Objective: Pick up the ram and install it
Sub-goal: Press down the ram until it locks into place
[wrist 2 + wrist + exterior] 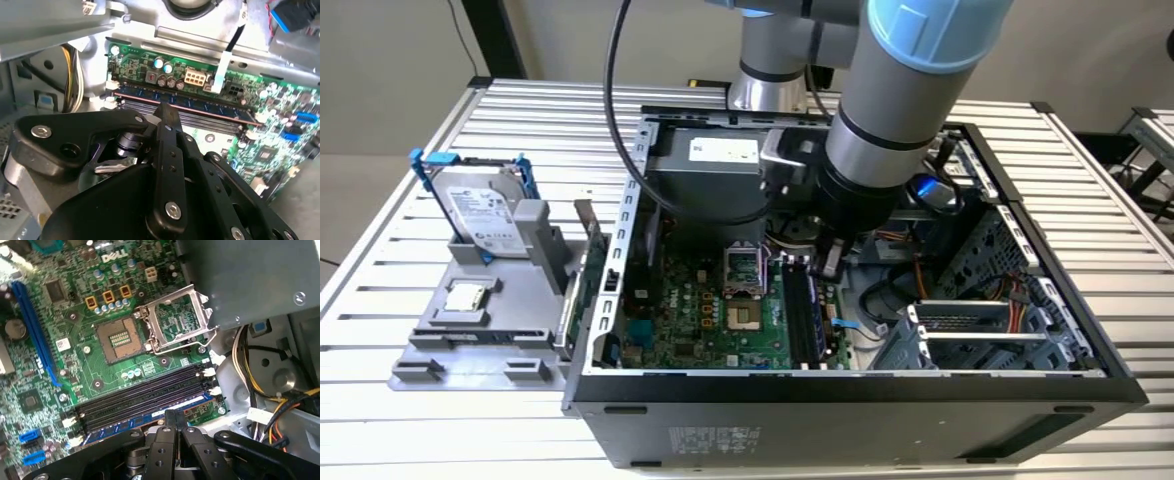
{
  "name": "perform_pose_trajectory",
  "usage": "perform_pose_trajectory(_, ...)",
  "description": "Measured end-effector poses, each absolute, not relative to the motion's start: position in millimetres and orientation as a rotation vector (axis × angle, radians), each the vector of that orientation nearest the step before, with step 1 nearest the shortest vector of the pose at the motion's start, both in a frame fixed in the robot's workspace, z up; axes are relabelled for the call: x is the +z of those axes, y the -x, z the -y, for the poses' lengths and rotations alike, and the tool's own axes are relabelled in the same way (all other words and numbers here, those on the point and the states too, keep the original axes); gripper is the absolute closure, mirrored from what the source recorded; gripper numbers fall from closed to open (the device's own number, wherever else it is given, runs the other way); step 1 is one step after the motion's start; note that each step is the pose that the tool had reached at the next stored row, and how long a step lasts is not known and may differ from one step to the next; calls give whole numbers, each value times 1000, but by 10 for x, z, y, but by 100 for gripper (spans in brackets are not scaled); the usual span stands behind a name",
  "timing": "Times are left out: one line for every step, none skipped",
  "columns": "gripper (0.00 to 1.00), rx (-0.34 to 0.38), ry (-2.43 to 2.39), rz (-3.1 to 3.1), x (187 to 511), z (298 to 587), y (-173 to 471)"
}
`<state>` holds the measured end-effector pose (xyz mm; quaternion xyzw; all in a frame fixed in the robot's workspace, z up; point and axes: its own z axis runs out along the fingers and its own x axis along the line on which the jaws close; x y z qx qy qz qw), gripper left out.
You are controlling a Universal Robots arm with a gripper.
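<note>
The ram (200, 106) is a long thin stick with blue-labelled chips. It stands in the outermost black slot of the green motherboard (75, 315), shown also in the first wrist view as the ram (131, 423) and in the exterior view as the ram (810, 318). My gripper (175, 416) is shut, its two black fingers pressed together. Its tip rests on the stick's upper edge, a little toward the white-latch end. In the exterior view the gripper (829, 266) reaches down into the open computer case. The other black slots (145, 395) beside the stick are empty.
An open processor socket (117, 339) with its raised metal frame (176, 322) lies beside the slots. A grey power supply (720, 165) and yellow and orange cables (260, 385) crowd the case. Outside, a grey tray (420, 345) holds a hard drive in a blue bracket (487, 205) and a small square chip (467, 297).
</note>
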<state>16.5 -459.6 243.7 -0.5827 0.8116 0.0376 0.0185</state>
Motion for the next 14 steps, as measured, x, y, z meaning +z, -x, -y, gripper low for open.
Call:
perform_pose_trajectory(100, 116, 1830, -2504, 2437, 4596, -164)
perform_pose_trajectory(100, 115, 1851, -2488, 2436, 4596, -164)
perform_pose_trajectory(100, 115, 1870, -2474, 2436, 4596, -164)
perform_pose_trajectory(100, 115, 1890, -2459, 2436, 4596, -163)
perform_pose_trajectory(100, 115, 1909, -2445, 2437, 4596, -164)
perform_pose_trajectory(100, 115, 1930, -2429, 2436, 4596, -164)
perform_pose_trajectory(100, 115, 1950, -2413, 2436, 4596, -164)
perform_pose_trajectory(100, 115, 1967, -2400, 2436, 4596, -164)
perform_pose_trajectory(100, 116, 1984, -2386, 2435, 4596, -164)
perform_pose_trajectory(100, 116, 1999, -2374, 2435, 4596, -164)
perform_pose_trajectory(100, 116, 2015, -2361, 2435, 4597, -164)
perform_pose_trajectory(100, 116, 2030, -2349, 2435, 4598, -164)
perform_pose_trajectory(100, 117, 2043, -2338, 2434, 4598, -164)
perform_pose_trajectory(100, 117, 2056, -2327, 2434, 4599, -164)
